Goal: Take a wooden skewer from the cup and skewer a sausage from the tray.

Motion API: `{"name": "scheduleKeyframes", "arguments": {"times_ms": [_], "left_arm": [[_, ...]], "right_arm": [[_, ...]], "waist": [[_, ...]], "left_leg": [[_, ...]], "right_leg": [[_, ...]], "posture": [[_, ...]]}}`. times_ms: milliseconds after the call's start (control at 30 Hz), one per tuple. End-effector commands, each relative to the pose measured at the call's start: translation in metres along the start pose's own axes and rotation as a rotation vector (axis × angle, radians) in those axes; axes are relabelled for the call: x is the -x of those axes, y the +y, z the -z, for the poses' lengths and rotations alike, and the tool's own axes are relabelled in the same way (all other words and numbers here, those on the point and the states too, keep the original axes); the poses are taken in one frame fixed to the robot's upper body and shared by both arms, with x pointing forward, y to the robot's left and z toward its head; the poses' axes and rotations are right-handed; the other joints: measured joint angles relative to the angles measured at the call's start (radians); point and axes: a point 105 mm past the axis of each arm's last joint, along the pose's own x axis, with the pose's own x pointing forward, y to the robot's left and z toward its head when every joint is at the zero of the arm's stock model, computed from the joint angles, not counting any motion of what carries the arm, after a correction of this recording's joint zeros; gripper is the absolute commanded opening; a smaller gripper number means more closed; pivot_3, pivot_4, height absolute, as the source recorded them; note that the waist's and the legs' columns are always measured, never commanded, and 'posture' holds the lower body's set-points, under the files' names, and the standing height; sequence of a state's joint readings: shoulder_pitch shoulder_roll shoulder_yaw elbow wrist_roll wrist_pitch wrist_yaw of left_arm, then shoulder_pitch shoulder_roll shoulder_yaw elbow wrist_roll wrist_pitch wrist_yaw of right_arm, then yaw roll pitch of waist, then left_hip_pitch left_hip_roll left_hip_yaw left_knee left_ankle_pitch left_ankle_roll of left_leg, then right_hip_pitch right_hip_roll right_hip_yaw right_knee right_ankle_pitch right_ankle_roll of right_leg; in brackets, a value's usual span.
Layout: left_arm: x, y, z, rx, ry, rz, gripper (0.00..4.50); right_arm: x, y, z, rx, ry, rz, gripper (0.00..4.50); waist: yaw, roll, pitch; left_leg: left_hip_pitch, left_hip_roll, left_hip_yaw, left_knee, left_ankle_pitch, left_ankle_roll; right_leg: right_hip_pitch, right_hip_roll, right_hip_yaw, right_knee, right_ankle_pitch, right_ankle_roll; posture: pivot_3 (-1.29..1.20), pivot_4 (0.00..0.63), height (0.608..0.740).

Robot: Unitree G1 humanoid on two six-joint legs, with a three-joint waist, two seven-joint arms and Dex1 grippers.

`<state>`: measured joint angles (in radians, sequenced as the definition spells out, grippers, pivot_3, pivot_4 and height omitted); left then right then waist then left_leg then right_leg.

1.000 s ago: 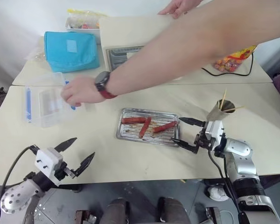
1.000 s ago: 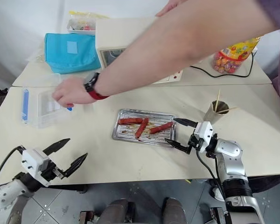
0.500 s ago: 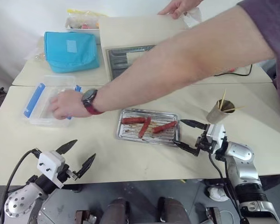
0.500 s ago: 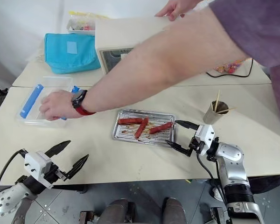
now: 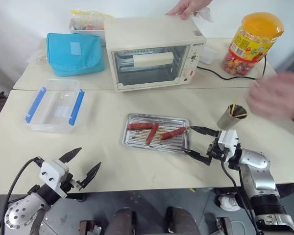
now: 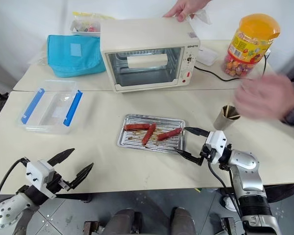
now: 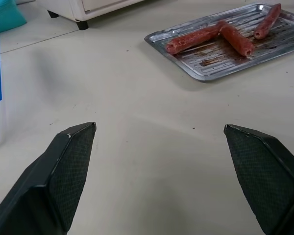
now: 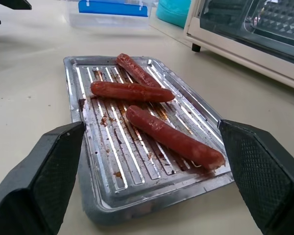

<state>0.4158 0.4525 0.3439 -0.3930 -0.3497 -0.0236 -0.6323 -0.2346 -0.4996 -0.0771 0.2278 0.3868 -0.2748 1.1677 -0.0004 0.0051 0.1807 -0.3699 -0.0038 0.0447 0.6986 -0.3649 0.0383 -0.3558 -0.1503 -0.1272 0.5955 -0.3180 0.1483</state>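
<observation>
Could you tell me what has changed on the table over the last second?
The person's arm has withdrawn from the clear plastic box, leaving it flat on the table; their hand now blurs near the cup. Both the left gripper and right gripper stay open; tray and sausages unmoved.

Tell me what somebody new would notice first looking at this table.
Probably the three sausages on the greasy metal tray mid-table, with the right gripper open at the tray's right end. Just beyond it a person's hand hovers beside the steel cup of wooden skewers. Behind stands a cream toaster oven, a second hand on top.
</observation>
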Motion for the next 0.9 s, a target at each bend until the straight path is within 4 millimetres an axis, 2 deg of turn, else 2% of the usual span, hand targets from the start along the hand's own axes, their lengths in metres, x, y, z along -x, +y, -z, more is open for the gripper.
{"name": "scheduleKeyframes", "arguments": {"times_ms": [33,300,900], "left_arm": [[0.0001,-0.0021,-0.0093,-0.028,-0.028,0.014,4.43],[-0.004,-0.0037,-0.008,-0.02,-0.038,0.004,4.43],[-0.0092,-0.0002,-0.0111,-0.032,-0.048,0.012,4.43]], "right_arm": [[0.0047,-0.0011,-0.0096,0.024,-0.02,0.015,4.5],[0.0042,0.0046,-0.0103,0.02,-0.016,0.017,4.5],[0.0,0.0038,-0.0097,0.021,-0.023,0.021,4.5]], "waist": [[0.0,0.0,0.0],[0.001,0.0,0.0],[0.0,0.0,0.0]], "left_leg": [[0.0,0.0,0.0,0.0,0.0,0.0],[0.0,0.0,0.001,0.0,0.0,0.0],[0.0,0.0,0.001,0.0,0.0,0.0]], "right_leg": [[0.0,0.0,0.0,0.0,0.0,0.0],[0.0,0.0,0.0,0.0,0.0,0.0],[0.0,0.0,0.001,0.0,0.0,0.0]], "posture": [[0.0,0.15,0.74],[0.0,0.15,0.74],[0.0,0.15,0.74]]}}
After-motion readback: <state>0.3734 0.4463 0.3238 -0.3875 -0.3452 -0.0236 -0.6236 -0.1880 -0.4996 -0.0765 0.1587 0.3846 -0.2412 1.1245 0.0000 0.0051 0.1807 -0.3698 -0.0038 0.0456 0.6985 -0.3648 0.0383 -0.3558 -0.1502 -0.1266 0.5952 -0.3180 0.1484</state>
